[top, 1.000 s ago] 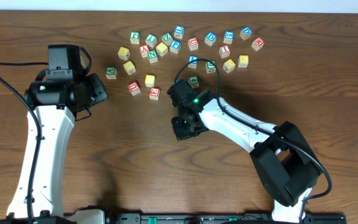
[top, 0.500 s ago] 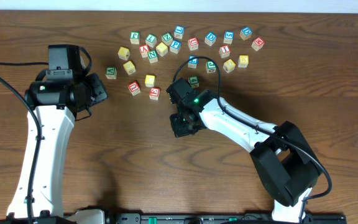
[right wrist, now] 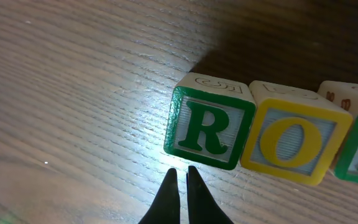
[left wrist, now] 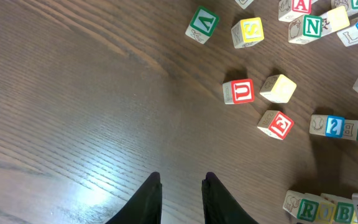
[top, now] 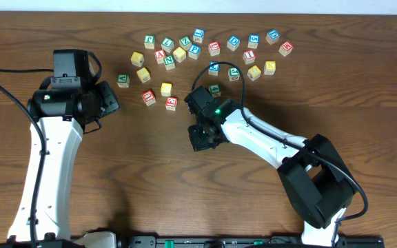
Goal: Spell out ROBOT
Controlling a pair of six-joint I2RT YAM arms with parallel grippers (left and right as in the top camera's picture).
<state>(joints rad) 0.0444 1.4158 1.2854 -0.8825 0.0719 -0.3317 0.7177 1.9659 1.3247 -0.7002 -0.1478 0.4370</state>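
Right tool (right wrist: 180, 180) pinched closed, empty, just beside your R cube (right wrist: 211, 127); left tool (left wrist: 180, 193) narrow, empty. Judge it light, rigid, smooth-faced: take opposite flat sides, squarely.

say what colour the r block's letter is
Green; the R cube shows best in the right wrist view.

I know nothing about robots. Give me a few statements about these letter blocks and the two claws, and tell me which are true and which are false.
1. The green R block sits against the yellow O block. True.
2. The right claw grips the green R block. False: it is shut on nothing, with its tips at the block's lower edge.
3. The left claw holds a block. False: it is partly open and empty.
4. The red U block lies apart from the green R block. True.
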